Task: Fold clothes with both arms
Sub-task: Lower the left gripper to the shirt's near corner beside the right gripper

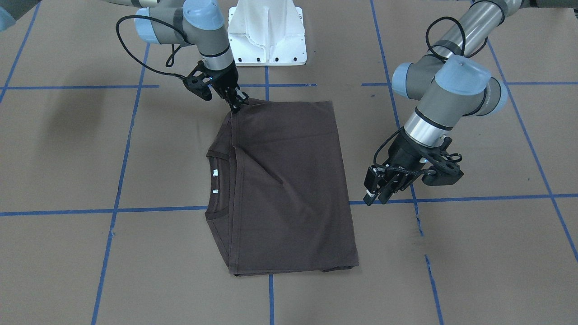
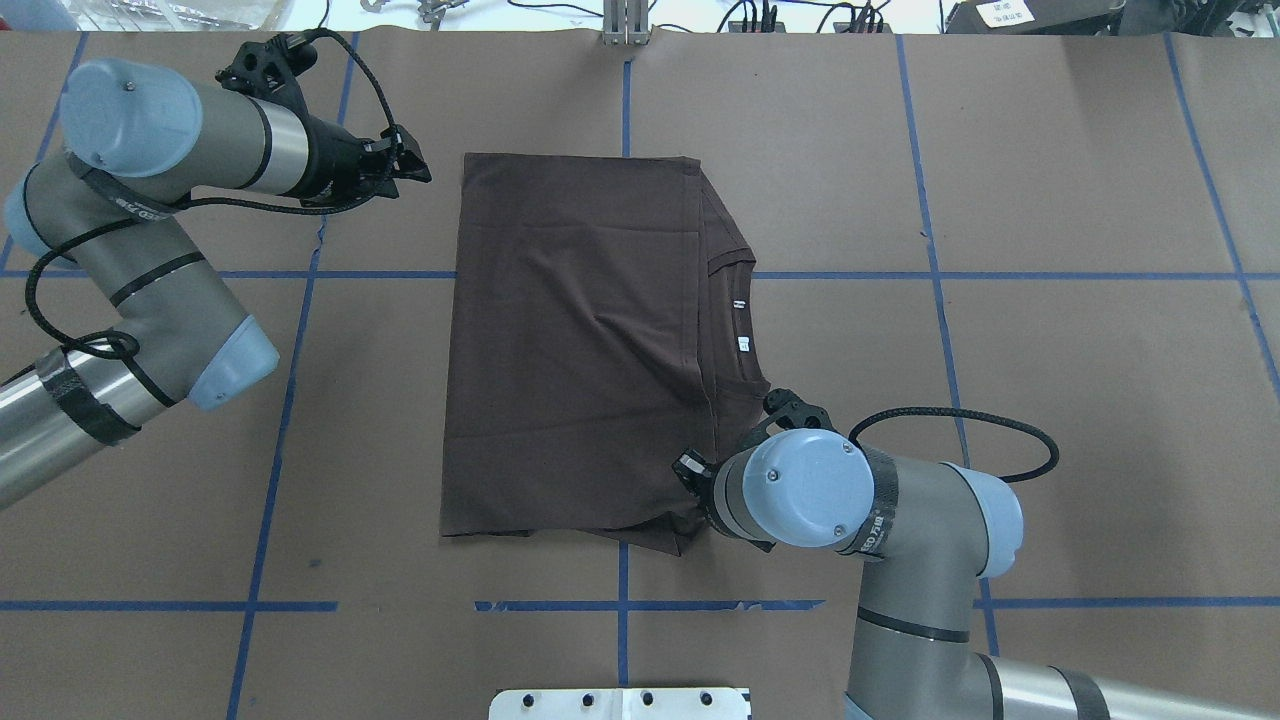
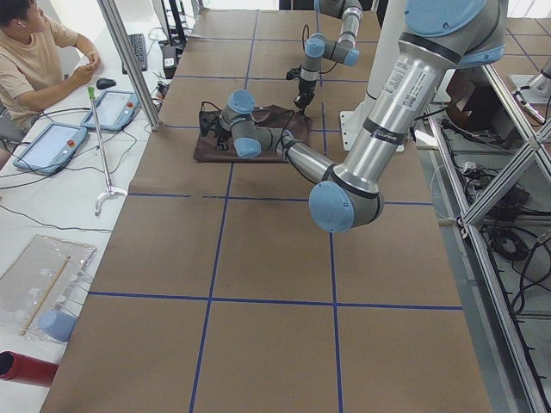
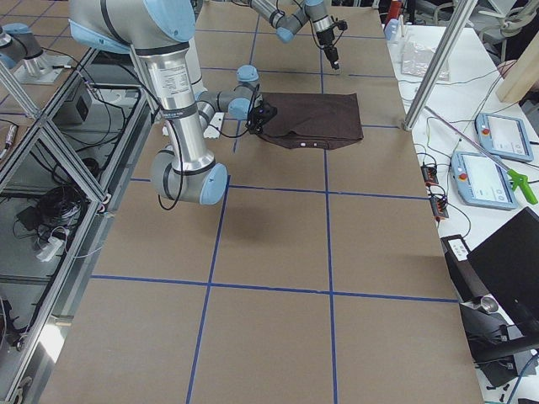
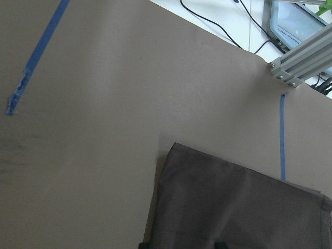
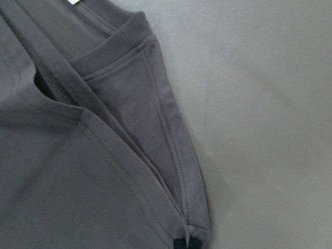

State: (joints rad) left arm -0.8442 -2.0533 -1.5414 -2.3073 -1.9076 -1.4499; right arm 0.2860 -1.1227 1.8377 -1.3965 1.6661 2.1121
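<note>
**Item.** The dark brown T-shirt [image 2: 570, 350] lies flat at the centre of the paper-covered table [image 2: 1050, 420], already reduced to a near-rectangle. In the overhead view its collar [image 6: 116, 39] and white neck labels [image 2: 741, 304] sit on the 3 o'clock side. The lower body is laid over the chest, and its edge stops just short of the neck opening. No sleeve shows; I judge them tucked under.

**Right gripper** [image 1: 235, 104]. It stands at the shirt's 5 o'clock corner in the overhead view, where the arm's own wrist hides it. The front-facing view shows its fingers drawn together on that corner, with the cloth rising in a small peak to meet them. The right wrist camera shows the layered shoulder edge running straight to the fingertip. Finding: it is closed on the corner. It probably takes several layers at once so the stack cannot slide apart when carried.

**Left gripper** [image 2: 410, 160]. It sits at about 10 o'clock from the shirt, near the far corner but apart from it and off the cloth. Its fingers are parted with nothing between them. Its wrist camera looks onto that bare corner.

**Assessment.** One corner is secured and the opposite arm is moving, its gripper empty. The two grippers stand diagonally across the shirt, which does not suit a paired lift. The left would need to take a corner that shares an edge with the right's. A lift from one corner alone risks skewing the shirt and spilling the folds.
</note>
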